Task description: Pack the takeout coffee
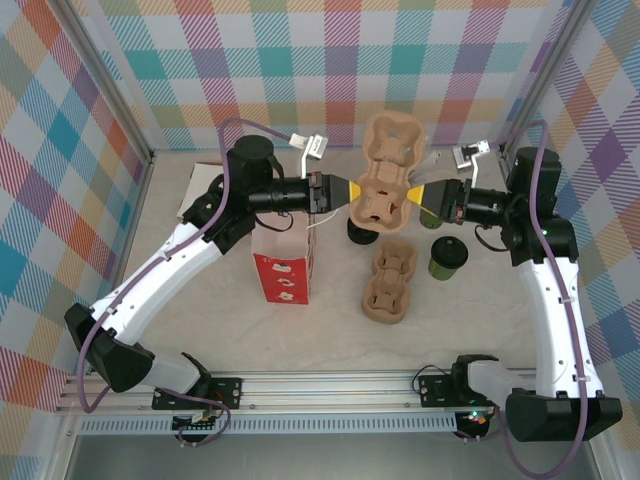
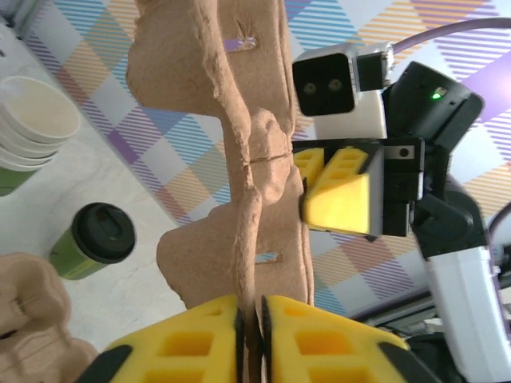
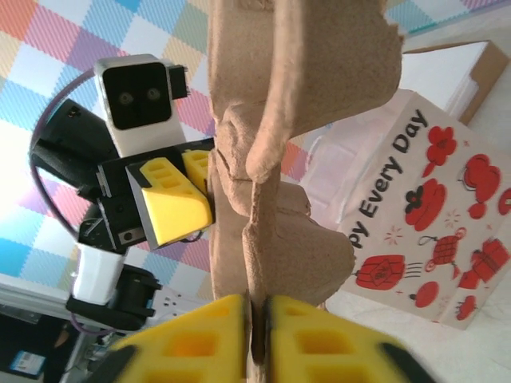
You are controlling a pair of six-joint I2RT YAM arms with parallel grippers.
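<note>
Two pulp carriers [image 1: 392,150], one red bag [image 1: 283,278], lidded cups [image 1: 447,258].

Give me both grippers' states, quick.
Left gripper: closed on the cardboard cup carrier.
Right gripper: closed on the same carrier's opposite edge.

We reach both arms inward, forearms roughly level, wrists facing one another; our left gripper [image 1: 347,190] is pinched tight on one edge of the cardboard cup carrier [image 1: 385,160]; our right gripper [image 1: 412,192] clamps the opposite edge, fingers nearly together.
</note>
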